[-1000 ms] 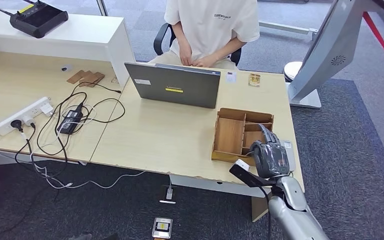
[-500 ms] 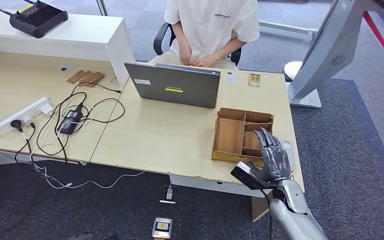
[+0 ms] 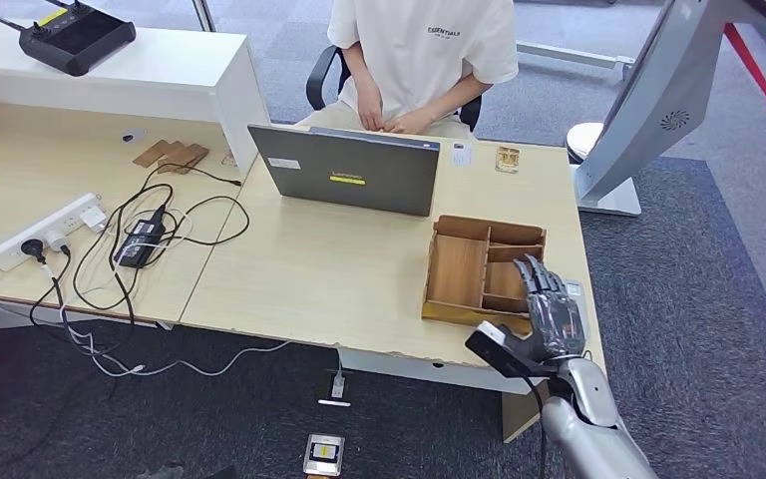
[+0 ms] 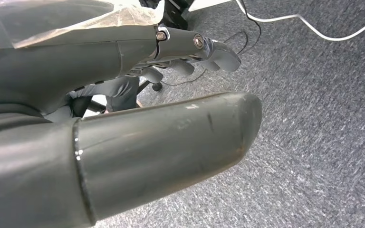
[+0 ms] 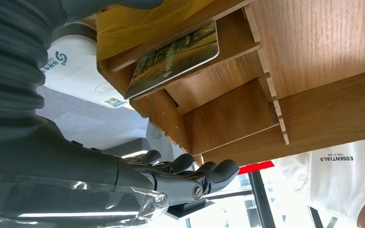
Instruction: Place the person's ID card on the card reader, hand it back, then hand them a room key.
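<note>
My right hand (image 3: pixel 554 314) hovers with straight, spread fingers over the near right corner of the wooden organiser tray (image 3: pixel 457 269) and holds nothing. In the right wrist view the hand (image 5: pixel 171 178) is beside the tray (image 5: pixel 313 47), where a key card with a landscape picture (image 5: pixel 173 54) lies in one compartment. The white card reader (image 5: pixel 71 66) sits just beyond the tray's wall, and it peeks out by my fingers (image 3: pixel 573 289). A white card (image 3: pixel 461 153) and a yellowish card (image 3: pixel 507 159) lie at the desk's far edge before the seated person (image 3: pixel 424 50). My left hand (image 4: pixel 123 95) hangs over carpet, holding nothing.
A grey laptop (image 3: pixel 349 170) stands open in front of the person. A power strip (image 3: pixel 45 232) and tangled cables (image 3: pixel 150 239) cover the left desk. A controller (image 3: pixel 75 38) lies on the white counter. A grey machine base (image 3: pixel 613 190) stands right of the desk.
My right hand's fingers have straightened from curled down over the tray, and the hand has drifted slightly right and towards the desk's near edge.
</note>
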### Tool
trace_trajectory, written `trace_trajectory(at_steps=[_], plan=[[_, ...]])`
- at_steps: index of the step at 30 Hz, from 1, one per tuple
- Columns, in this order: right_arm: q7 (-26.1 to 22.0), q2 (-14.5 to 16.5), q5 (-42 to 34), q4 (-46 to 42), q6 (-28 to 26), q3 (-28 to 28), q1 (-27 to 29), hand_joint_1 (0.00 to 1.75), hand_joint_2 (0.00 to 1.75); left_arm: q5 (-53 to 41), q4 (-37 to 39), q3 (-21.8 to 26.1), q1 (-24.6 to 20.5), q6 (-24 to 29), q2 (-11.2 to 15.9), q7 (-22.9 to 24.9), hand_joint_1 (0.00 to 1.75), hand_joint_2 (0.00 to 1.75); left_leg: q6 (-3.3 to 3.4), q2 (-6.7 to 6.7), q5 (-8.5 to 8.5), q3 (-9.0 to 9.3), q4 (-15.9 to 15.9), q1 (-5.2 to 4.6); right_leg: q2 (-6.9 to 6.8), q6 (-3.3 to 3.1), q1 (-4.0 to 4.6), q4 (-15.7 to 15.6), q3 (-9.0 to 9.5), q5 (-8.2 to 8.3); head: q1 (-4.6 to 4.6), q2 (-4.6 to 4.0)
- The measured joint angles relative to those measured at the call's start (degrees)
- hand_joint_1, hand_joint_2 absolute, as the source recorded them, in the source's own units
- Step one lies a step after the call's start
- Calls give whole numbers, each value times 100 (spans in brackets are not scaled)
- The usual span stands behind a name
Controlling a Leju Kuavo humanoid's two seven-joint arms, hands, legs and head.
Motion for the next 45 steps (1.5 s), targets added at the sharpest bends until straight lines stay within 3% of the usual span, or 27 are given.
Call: trace_trajectory(at_steps=[11, 15, 16, 33, 38, 45], plan=[[-9, -133, -34, -5, 57, -46, 66, 6, 175, 51, 0, 7, 55, 47, 32, -15, 0, 0, 0, 0, 0, 0, 0, 0, 0, 0, 0, -1, 0, 0, 1, 0], [-1, -154, -35, -43, 107, -45, 141, 170, 175, 92, 1, 29, 103, 93, 34, -28, 0, 0, 0, 0, 0, -1, 0, 0, 0, 0, 0, 0, 0, 0, 0, 0], [-1, -157, -41, -55, 115, -45, 153, 175, 175, 99, 2, 38, 112, 105, 37, -34, 0, 0, 0, 0, 0, -1, 0, 0, 0, 0, 0, 0, 0, 0, 0, 0], [-44, -132, -50, -135, 116, -43, 198, 175, 175, 129, 4, 137, 219, 210, 78, -85, 0, 0, 0, 0, 0, 0, 0, 0, 0, 0, 0, 0, 1, 0, 0, 0], [0, -101, -9, -140, 91, -38, 197, 165, 175, 123, 4, 142, 220, 217, 78, -92, 0, 0, 0, -1, 0, -1, -1, 0, 0, 0, 0, 0, 1, 0, 1, 0], [11, -65, -11, -142, 70, -36, 196, 175, 175, 105, 4, 142, 219, 216, 78, -105, 0, 0, 0, -1, 0, -1, 0, 0, 0, 0, 0, 0, 2, 0, 0, 0]])
